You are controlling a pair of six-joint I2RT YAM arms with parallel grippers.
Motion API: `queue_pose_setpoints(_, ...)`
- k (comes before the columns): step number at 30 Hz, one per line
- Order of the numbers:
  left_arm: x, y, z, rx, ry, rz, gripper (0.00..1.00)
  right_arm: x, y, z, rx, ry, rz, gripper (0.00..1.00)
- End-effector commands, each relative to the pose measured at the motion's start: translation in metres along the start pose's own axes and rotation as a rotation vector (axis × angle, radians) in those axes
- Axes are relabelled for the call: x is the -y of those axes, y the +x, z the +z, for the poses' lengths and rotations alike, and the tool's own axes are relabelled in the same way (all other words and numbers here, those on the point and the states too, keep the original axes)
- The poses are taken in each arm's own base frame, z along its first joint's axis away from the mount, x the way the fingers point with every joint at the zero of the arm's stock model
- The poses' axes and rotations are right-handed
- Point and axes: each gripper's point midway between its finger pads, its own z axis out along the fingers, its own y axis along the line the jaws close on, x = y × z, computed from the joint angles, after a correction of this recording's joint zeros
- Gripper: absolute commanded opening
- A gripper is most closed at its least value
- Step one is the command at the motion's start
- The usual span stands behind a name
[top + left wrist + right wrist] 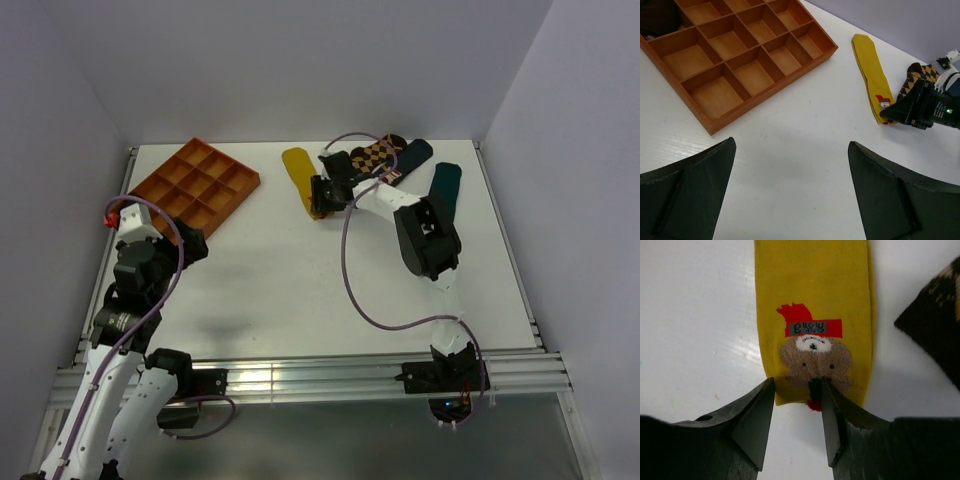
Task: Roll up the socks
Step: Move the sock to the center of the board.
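The mustard-yellow sock (298,170) lies flat at the table's back middle. It also shows in the left wrist view (867,65). In the right wrist view, the sock (812,290) shows a bear figure with a red hat at its near end. My right gripper (322,195) (796,382) is open with a narrow gap. Its fingertips sit over the sock's near end, the right fingertip (826,390) on the bear figure. My left gripper (190,245) (791,145) is open and empty above bare table, left of the sock.
An orange wooden tray (228,160) with several compartments stands at the back left; its wall (770,97) is near my left gripper. A brown-and-tan argyle sock (375,152) (940,315) and two dark green socks (415,155) lie right of the yellow sock.
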Motion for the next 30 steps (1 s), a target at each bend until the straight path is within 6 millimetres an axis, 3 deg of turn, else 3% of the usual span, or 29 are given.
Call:
queue_pose_setpoints(1,0.007,-0.009,-0.003,0.041,0.042,-0.023,0.99,-0.005,0.050,-0.006,-0.104,0.029,0.055,0.49)
queue_pose_setpoints(4,0.007,-0.010,-0.004,0.045,0.043,-0.023,0.99,-0.010,0.074,-0.016,-0.121,0.043,0.072,0.49)
queue_pose_setpoints(5,0.007,-0.010,-0.004,0.044,0.044,-0.022,1.00,-0.006,0.092,-0.018,-0.147,0.068,0.075,0.49)
queue_pose_setpoints(7,0.008,-0.011,-0.005,0.049,0.049,-0.026,1.00,-0.022,0.101,-0.029,-0.142,0.062,0.106,0.49)
queue_pose_setpoints(8,0.008,-0.011,-0.006,0.051,0.049,-0.025,1.00,-0.020,0.124,-0.032,-0.175,0.077,0.122,0.51)
queue_pose_setpoints(9,0.007,-0.011,-0.006,0.051,0.048,-0.026,0.99,-0.037,0.123,-0.040,-0.143,0.047,0.126,0.52)
queue_pose_setpoints(11,0.008,-0.013,-0.007,0.056,0.052,-0.026,0.99,-0.045,0.148,-0.050,-0.164,0.044,0.174,0.54)
queue_pose_setpoints(12,0.008,-0.013,-0.007,0.058,0.052,-0.027,0.99,-0.063,0.150,-0.060,-0.141,0.033,0.173,0.54)
queue_pose_setpoints(14,0.008,-0.012,-0.008,0.055,0.053,-0.026,0.99,-0.074,0.166,-0.070,-0.143,0.035,0.165,0.57)
queue_pose_setpoints(16,0.009,-0.011,-0.008,0.053,0.058,-0.027,0.99,-0.106,0.179,-0.085,-0.138,-0.038,0.161,0.59)
queue_pose_setpoints(19,0.008,-0.012,-0.007,0.054,0.055,-0.026,1.00,-0.153,0.177,-0.105,-0.120,-0.163,0.076,0.63)
queue_pose_setpoints(22,0.009,-0.011,-0.007,0.050,0.056,-0.027,0.99,-0.170,0.163,-0.119,-0.086,-0.201,-0.062,0.63)
queue_pose_setpoints(27,0.008,-0.011,-0.006,0.048,0.053,-0.025,0.99,-0.170,0.116,-0.130,0.050,-0.218,-0.310,0.62)
queue_pose_setpoints(30,0.009,-0.011,-0.006,0.047,0.056,-0.021,0.99,-0.151,0.098,-0.114,0.082,-0.160,-0.434,0.62)
